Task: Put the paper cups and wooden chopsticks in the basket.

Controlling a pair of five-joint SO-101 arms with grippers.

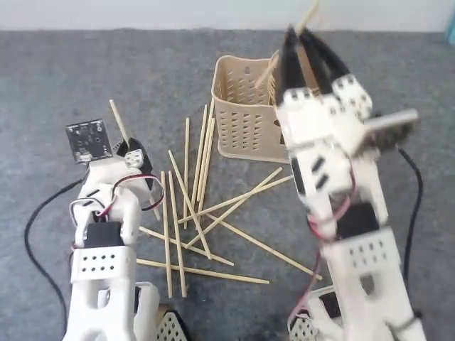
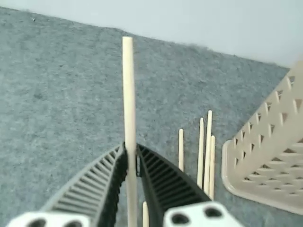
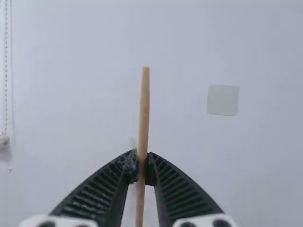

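No writing, label or number can be read.

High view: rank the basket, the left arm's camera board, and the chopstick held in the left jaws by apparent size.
1. basket, clearly the largest
2. camera board
3. left-held chopstick: its upper part is about as long as the board but far thinner, and its middle is hidden.

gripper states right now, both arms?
Left gripper: closed, holding a chopstick.
Right gripper: closed, holding another chopstick.
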